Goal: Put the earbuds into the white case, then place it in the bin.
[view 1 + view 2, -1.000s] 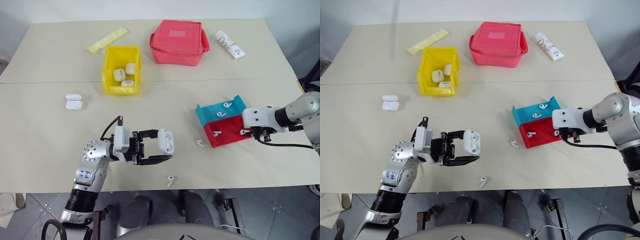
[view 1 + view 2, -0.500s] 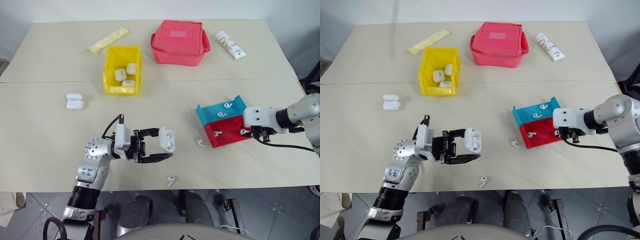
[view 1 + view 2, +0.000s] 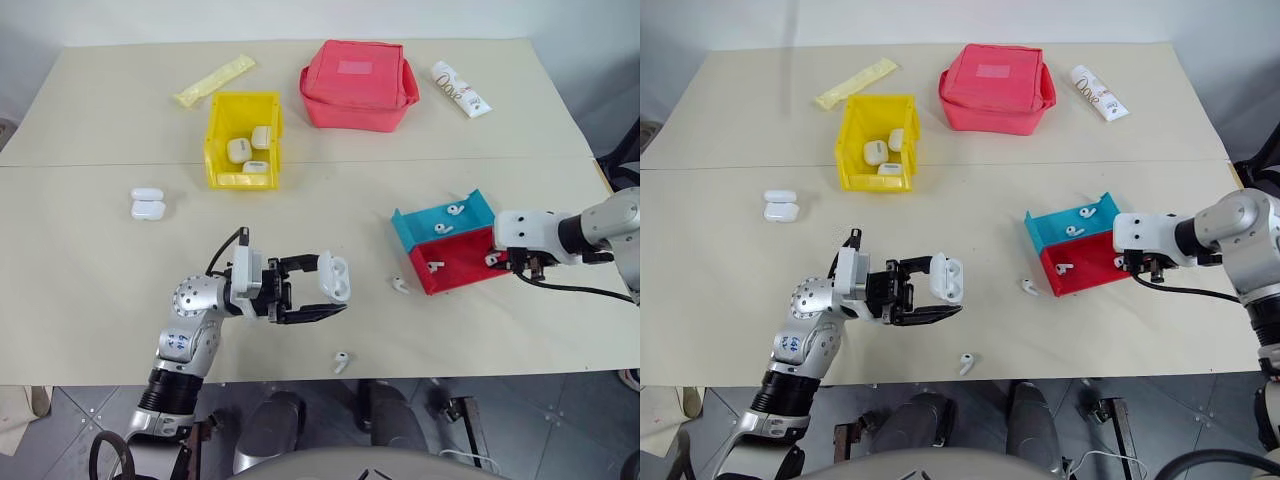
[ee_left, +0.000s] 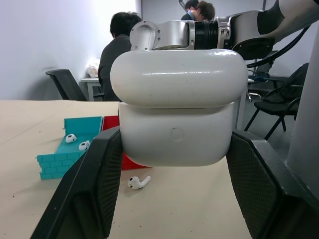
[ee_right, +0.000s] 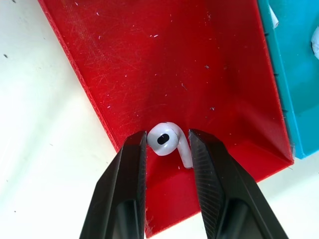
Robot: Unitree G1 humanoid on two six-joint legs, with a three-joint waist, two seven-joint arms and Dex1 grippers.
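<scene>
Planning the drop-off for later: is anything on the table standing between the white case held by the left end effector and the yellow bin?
Nothing visible does. The white case sits in the left end effector above bare table, and the bin lies beyond with its top open. The spare case lies off to the side.

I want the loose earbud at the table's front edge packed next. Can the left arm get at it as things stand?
Probably not yet: the left gripper is shut on the white case, so it has no free fingers. The earbud lies close below it on bare table, with nothing in the way.
</scene>
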